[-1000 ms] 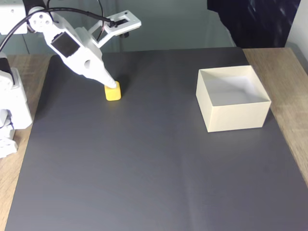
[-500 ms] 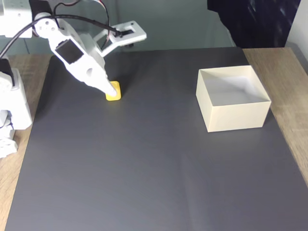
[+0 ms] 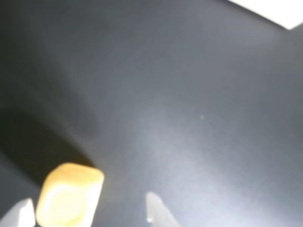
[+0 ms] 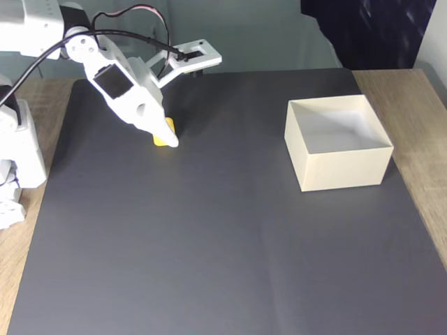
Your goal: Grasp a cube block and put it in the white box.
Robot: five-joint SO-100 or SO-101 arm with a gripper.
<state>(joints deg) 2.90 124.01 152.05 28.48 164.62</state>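
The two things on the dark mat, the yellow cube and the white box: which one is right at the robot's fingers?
The yellow cube, small and sitting between the fingers at the mat's far left. The white box stands apart on the right in the fixed view.

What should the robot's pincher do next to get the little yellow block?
Probably close. In the wrist view the cube block lies between the two fingertips of the open gripper, nearer one of them, with a gap on the other side. In the fixed view the cube block rests on the dark mat, far from the white box, so squeezing comes before lifting.
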